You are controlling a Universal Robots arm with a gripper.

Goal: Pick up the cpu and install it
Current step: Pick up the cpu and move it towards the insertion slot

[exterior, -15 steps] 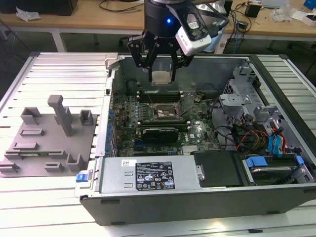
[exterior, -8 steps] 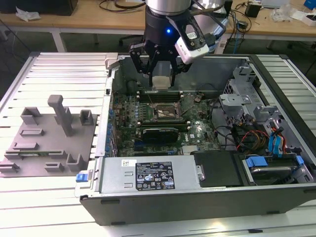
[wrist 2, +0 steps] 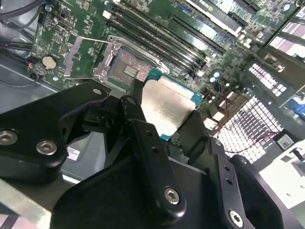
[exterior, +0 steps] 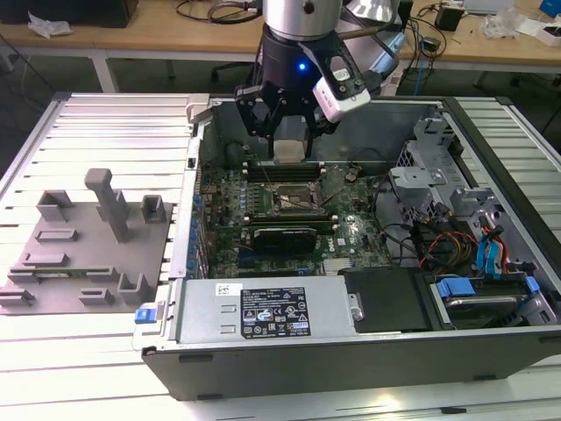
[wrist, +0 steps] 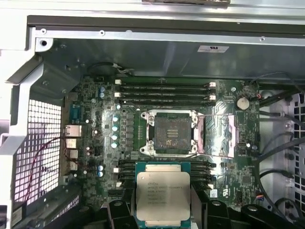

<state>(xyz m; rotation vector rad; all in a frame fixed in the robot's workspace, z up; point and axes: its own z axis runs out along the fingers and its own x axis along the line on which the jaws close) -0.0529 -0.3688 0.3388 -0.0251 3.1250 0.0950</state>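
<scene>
While the black jaws of the gripper (exterior: pixel 289 145) pinch the cpu (wrist: pixel 163 195) by two opposite edges, the chip hangs flat above the board, off to one side of the socket (wrist: pixel 171 132) and not touching it. In both wrist views the cpu (wrist 2: pixel 169 110) fills the gap between the jaws: square, dull silvery lid with faint scuffing, thin green rim showing around it.

Socket: square recess, dark pin field, bright metal frame. Its load plate (wrist: pixel 217 136) is swung open and lies flat just beside the socket, shiny stamped steel. Long black memory slots (wrist: pixel 162 93) run on two opposite sides of the socket. Green motherboard (wrist: pixel 95 143) around it, studded with small cylindrical capacitors.

In the exterior view the grey sheet-metal case (exterior: pixel 307 368) encloses the socket (exterior: pixel 294 197); a boxy power supply (exterior: pixel 263 311) with a white label sits nearer the camera than the socket. Towards the exterior view's left of the socket, outside the case, a grey blocky fixture (exterior: pixel 79 254) rests on the ribbed metal surface (exterior: pixel 88 368).
</scene>
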